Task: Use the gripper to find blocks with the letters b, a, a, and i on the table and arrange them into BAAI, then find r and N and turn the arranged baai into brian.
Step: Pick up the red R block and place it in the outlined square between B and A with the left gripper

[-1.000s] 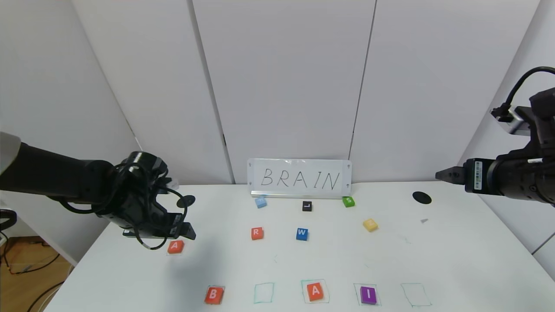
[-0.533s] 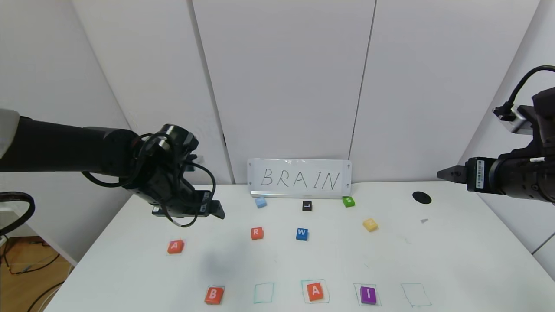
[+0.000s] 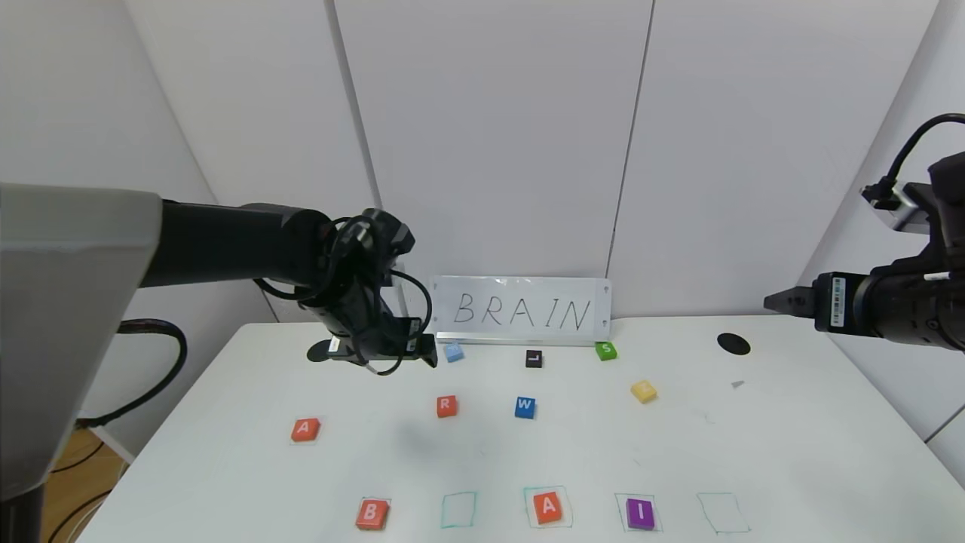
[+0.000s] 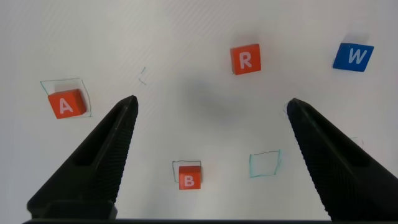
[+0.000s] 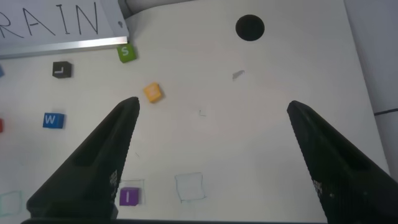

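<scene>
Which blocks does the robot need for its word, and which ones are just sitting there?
Needed: B block, A block in the row, purple I block, R block, yellow block.

Just lying about: spare A block, W block, black L block, green S block, light blue block.

Readable marks, as we find them: a white sign [image 3: 520, 311] propped against the back wall carries handwritten "BRAIN". On the table [image 3: 791, 452], small square blocks bear white letters: an orange-red block [image 3: 446, 406] reads "R"; a blue block [image 3: 525, 407] reads "W"; a black block [image 3: 534, 358] reads "L"; a green block [image 3: 606, 350] reads "S". An orange-red block [image 3: 305, 429] at the left reads "A". In the near row we read "B" on an orange-red block [image 3: 372, 513], "A" on another [image 3: 548, 507], and "I" on a purple block [image 3: 640, 513]. The yellow block [image 3: 644, 391] and the pale blue block [image 3: 453, 351] show no letter we can make out.
</scene>
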You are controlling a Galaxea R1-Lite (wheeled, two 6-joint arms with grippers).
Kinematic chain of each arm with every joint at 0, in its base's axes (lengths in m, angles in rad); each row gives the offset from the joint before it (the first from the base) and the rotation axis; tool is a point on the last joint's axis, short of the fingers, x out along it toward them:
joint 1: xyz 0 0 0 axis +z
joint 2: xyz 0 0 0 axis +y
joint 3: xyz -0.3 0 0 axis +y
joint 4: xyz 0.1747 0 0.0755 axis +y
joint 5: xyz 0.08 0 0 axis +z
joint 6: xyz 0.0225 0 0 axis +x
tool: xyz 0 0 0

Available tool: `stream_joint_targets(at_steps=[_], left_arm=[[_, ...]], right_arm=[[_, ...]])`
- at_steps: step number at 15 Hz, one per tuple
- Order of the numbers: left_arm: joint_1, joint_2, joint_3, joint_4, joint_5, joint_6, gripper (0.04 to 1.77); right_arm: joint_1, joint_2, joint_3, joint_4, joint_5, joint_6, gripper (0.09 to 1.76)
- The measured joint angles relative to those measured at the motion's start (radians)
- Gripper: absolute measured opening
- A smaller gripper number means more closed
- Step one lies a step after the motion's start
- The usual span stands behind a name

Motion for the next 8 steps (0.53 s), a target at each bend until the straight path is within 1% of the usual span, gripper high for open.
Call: stream_joint_targets(at_steps=[5,6,8], left_arm=[[-0.046,0.151,-0.181,0.086,0.031,-0.086,1.70],[-0.055,0.179,-0.207,0.090,0.035,-0.097,1.71],[-0.072,0.218,-0.228,0.086,0.056,-0.118,1.71]], right_arm=[[-0.006,0.004,-0.001,-0.001,0.000,0.000,1.71],[-0.007,0.005,-0.001,-0.001,0.000,0.000,1.71],[-0.008,0.008,-0.002,-0.001,0.000,-0.001,1.71]])
